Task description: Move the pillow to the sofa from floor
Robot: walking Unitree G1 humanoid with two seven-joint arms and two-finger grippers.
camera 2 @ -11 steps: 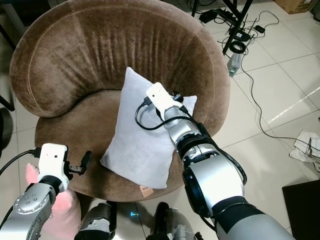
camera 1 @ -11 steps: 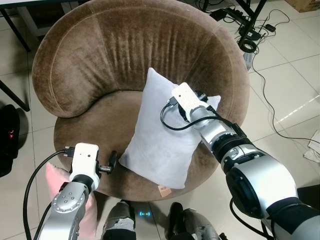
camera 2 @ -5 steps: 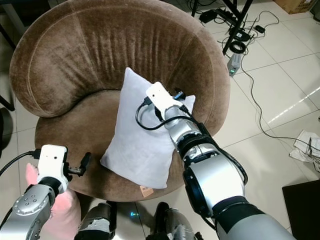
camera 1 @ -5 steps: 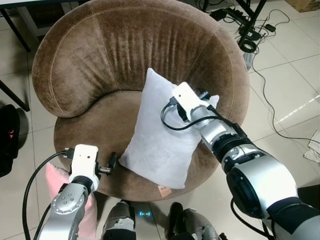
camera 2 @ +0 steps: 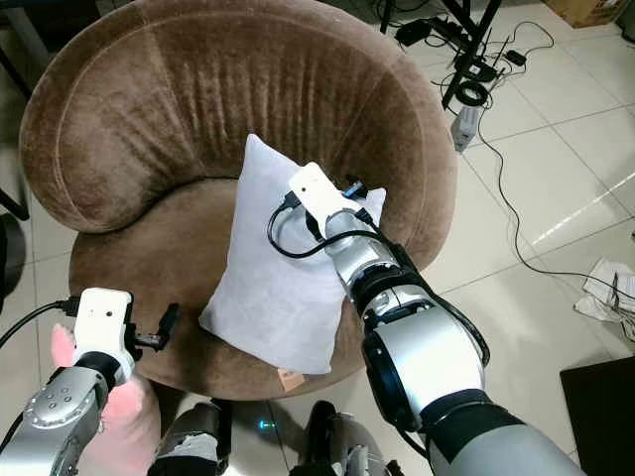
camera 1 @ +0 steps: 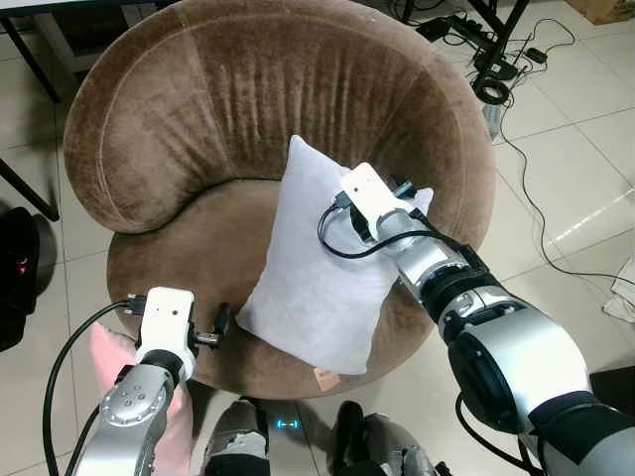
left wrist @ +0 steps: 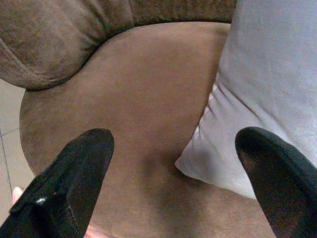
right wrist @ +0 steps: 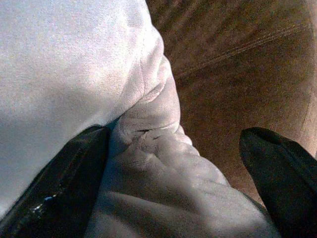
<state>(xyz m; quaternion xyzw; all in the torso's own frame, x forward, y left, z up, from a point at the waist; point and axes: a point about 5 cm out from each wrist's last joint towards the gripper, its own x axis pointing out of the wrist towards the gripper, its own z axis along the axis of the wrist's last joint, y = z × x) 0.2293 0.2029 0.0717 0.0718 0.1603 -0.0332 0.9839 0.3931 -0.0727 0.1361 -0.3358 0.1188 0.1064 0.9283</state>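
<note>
A white pillow leans tilted on the seat of the round brown sofa chair, its top against the backrest. My right gripper is at the pillow's upper right corner. It is open, and the wrist view shows the crumpled corner lying between its two spread fingers. My left gripper hovers open over the seat's front left edge, a short way from the pillow's lower left corner, with nothing between its fingers.
A pink soft thing lies on the tiled floor under my left arm. Cables and a black stand are at the back right. A black bag sits at the far left, and white paper at the right edge.
The pillow's top has barely moved against the backrest. My left gripper has stayed over the seat's front edge. The right arm has barely moved.
</note>
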